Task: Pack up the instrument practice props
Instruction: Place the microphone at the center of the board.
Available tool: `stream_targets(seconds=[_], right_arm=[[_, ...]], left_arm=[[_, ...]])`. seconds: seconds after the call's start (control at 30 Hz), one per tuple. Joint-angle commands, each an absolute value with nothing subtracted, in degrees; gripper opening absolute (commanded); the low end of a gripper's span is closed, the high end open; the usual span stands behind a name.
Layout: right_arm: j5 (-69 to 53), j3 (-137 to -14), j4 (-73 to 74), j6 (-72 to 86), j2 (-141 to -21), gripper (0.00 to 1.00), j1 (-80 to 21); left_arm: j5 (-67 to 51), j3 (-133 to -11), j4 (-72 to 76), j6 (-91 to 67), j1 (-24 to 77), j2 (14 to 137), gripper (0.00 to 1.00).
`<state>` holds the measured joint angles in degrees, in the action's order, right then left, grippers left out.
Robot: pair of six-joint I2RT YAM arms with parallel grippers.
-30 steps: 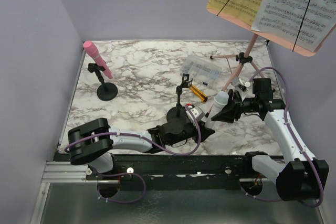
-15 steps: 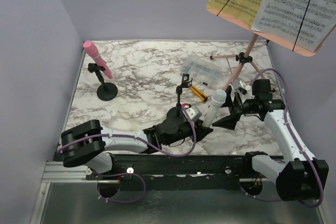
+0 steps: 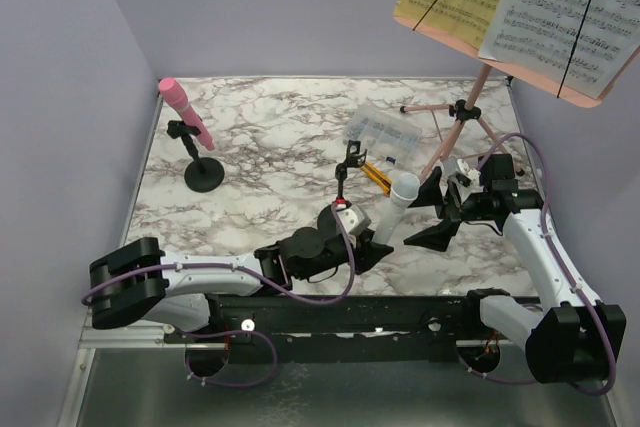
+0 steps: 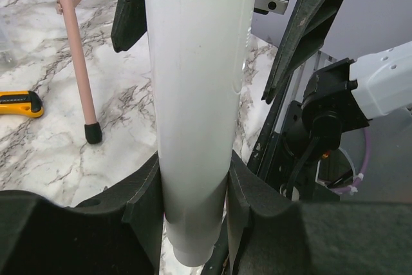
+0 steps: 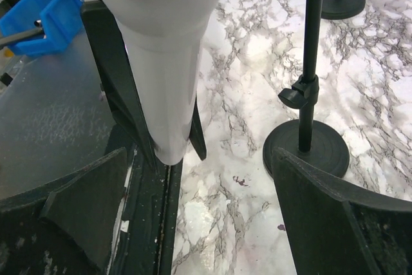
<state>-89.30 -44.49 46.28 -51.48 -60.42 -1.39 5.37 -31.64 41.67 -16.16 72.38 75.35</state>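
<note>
Within the left gripper (image 4: 193, 201), the white microphone (image 4: 193, 82) stands clamped

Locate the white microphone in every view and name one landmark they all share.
Top external: white microphone right of centre, leaning between the two arms.
Left wrist: white microphone at centre, upright, running top to bottom.
Right wrist: white microphone at upper left, tapering downward.
Shared landmark: marbled table.
</note>
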Motion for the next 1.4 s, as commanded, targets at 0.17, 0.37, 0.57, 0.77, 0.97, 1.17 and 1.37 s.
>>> stream_targets(seconds=[0.17, 0.37, 0.57, 0.77, 0.97, 1.17, 1.37], right_arm=[[-92.0, -43.9, 49.1, -55.7, -60.2, 0.96, -0.6], [-91.7, -43.7, 48.6, -55.6, -60.5, 0.96, -0.4], [-90.9, -43.5, 48.2, -55.5, -60.5, 0.96, -0.5], [-90.4, -43.5, 47.8, -55.3, -61.0, 0.96, -0.4], [-89.9, -43.5, 47.2, -54.9, -61.5, 0.96, -0.4], [-89.1, -43.3, 46.6, -54.5, -61.9, 0.97, -0.4], [-88.2, -43.2, 46.2, -54.5, -61.9, 0.97, -0.4]], left_arm=[[2.6, -30.5, 28.9, -11.8, 72.1, 64.8, 0.00], [0.7, -31.5, 19.3, -8.2, 72.1, 58.4, 0.00], [4.5, -33.8, 9.1, -4.5, 72.0, 52.3, 0.00], [8.8, -35.6, 1.3, -1.4, 71.4, 46.0, 0.00], [14.7, -32.8, 4.3, -2.1, 70.4, 39.4, 0.00], [21.7, -31.3, 9.7, -3.2, 68.9, 39.5, 0.00], [21.3, -34.3, 9.0, -5.6, 62.1, 44.7, 0.00]])
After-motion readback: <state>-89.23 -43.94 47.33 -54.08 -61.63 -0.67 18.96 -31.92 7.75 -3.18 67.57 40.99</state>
